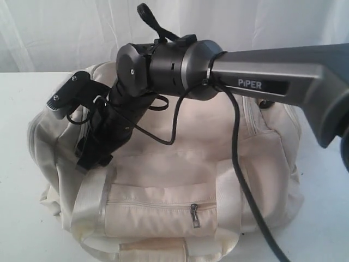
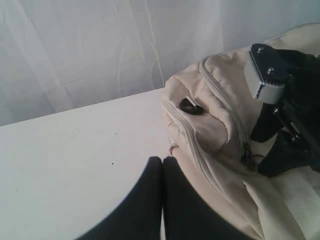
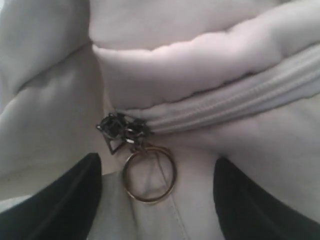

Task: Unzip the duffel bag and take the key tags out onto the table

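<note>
While the duffel bag (image 1: 180, 164) is sitting zipped shut on the table (image 2: 75, 165), the right gripper (image 3: 156, 167) is reaching across to the bag's left end. Its fingers are apart, straddling the gold pull ring (image 3: 150, 172) hanging off the dark slider (image 3: 120, 129). Nothing is being clamped yet. The ring is lying flat on the fabric between the fingers, so it's likely lining up a pinch to drag the main zip (image 3: 240, 97) open. The left gripper (image 2: 162, 167) is hovering high over the table just beside that same bag end, fingers together, holding nothing. It's probably keeping clear of the pull, or readying to brace the bag. The key tags aren't showing in any view and are presumably lying inside the closed bag. Step: grabbing the zip pull, task barely starting.
</note>
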{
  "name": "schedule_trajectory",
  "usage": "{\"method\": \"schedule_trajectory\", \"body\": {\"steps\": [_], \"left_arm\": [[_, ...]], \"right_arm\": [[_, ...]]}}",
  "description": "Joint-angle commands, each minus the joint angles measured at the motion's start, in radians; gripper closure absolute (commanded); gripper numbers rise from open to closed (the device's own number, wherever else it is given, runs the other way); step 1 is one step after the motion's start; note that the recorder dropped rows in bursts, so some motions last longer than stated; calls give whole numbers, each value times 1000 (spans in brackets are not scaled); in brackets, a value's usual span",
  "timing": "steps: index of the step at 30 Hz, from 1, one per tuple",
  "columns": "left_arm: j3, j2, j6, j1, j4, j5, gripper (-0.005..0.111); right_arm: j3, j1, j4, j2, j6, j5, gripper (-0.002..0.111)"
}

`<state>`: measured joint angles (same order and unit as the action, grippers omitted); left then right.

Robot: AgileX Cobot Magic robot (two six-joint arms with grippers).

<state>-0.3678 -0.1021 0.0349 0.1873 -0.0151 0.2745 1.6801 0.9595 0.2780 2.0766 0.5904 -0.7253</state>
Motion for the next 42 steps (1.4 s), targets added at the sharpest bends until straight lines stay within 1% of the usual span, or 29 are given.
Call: {"method": "schedule_trajectory", "body": {"steps": [1, 3, 10, 13, 17, 18, 26, 29, 37, 39, 42], "left_arm": [[7, 9, -5, 9, 7, -11, 107], [7, 9, -5, 16, 7, -11, 107], [7, 9, -5, 24, 7, -11, 107], [7, 9, -5, 24, 7, -11, 107], [7, 9, -5, 24, 7, -11, 107], [7, 9, -5, 24, 7, -11, 107], [7, 9, -16, 23, 15, -4, 107], [7, 2, -16, 23, 49, 6, 107], [4, -104, -12, 24, 148, 14, 107], [-15, -128, 23, 31, 187, 37, 107], [-50, -190, 110, 63, 260, 100, 107]], "right_arm": [[4, 5, -2, 28, 10, 15, 46], [4, 8, -2, 37, 10, 31, 48], [4, 10, -2, 68, 6, 76, 71], [4, 10, -2, 72, -22, 71, 84], [4, 10, -4, 39, -26, 52, 106], [4, 10, -7, 29, -26, 45, 108], [4, 8, -36, -101, -38, -14, 108], [4, 8, -43, -136, -38, -35, 108], [4, 6, -72, -180, -48, -47, 108], [4, 6, -76, -180, -48, -26, 108], [4, 6, -93, -180, -48, 30, 108]]}}
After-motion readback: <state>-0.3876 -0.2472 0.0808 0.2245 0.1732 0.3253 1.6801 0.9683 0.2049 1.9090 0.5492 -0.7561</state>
